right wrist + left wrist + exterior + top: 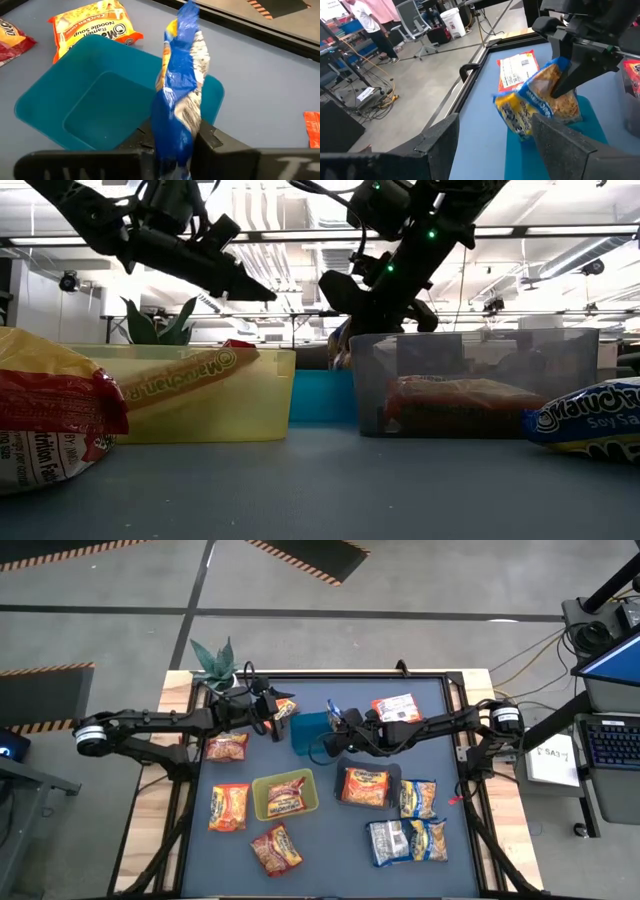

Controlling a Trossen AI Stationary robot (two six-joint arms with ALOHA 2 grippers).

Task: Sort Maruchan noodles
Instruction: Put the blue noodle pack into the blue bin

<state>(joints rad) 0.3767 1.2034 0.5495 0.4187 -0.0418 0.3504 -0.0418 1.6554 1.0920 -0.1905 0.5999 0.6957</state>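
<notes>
Right gripper (172,145), frame bottom-centre, pinches blue-yellow noodle pkt (180,85) upright over blue tray (60,107); pkt's lower end hidden btwn fingers. Left gripper (495,145) fingers spread, holding nothing, upper-left in high view.

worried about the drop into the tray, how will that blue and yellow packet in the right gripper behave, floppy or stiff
Probably semi-stiff: the blue-and-yellow noodle packet stands upright from the right gripper without drooping, though its crinkled top edge looks limp. Likely light, since a pinch at one end carries it. The glossy wrapper may slide, so it could land tilted in the blue tray below.
</notes>
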